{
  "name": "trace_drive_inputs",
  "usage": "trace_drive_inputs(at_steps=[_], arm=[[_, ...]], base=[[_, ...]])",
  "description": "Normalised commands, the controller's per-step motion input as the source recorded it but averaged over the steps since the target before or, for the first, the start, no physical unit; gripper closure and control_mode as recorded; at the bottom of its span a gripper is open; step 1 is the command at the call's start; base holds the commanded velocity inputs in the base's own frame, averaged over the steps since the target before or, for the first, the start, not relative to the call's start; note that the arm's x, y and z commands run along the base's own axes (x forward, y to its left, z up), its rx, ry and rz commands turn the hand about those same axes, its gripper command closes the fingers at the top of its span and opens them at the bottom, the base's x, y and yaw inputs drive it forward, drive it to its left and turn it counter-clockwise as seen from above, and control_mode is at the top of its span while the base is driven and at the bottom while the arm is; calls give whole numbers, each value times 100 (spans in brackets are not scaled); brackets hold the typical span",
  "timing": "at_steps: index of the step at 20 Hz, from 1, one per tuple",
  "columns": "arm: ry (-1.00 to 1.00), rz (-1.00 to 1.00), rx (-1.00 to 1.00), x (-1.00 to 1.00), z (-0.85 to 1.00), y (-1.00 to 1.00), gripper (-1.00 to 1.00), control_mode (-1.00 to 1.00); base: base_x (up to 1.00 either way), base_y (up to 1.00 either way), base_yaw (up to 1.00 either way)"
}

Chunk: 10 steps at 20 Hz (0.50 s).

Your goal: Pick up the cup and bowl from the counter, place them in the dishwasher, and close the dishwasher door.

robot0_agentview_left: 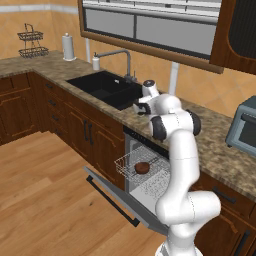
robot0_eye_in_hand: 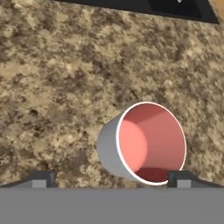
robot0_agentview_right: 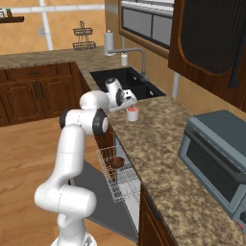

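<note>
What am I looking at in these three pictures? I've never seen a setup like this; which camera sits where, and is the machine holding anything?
It is a rendered kitchen with a white robot arm on a driving base. Two pictures come from cameras on the base, behind the arm to its left and right; the third looks along the hand itself.

The gripper hangs open over the counter, just above the cup; it holds nothing. In the hand view you look down into the cup, red inside, with one dark finger tip on each side of it.

Below the counter, the dishwasher stands with the dishwasher door folded down and its white rack pulled out. The bowl already lies in the rack. A sink and toaster oven sit further along.
</note>
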Motion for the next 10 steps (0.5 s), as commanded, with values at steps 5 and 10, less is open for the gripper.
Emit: trace_drive_inputs(at_steps=[5,10], arm=[[5,0,1,17,-23,0,-100,-100],[4,0,0,32,-14,-6,-100,-100]], base=[[0,0,0],[0,0,0]])
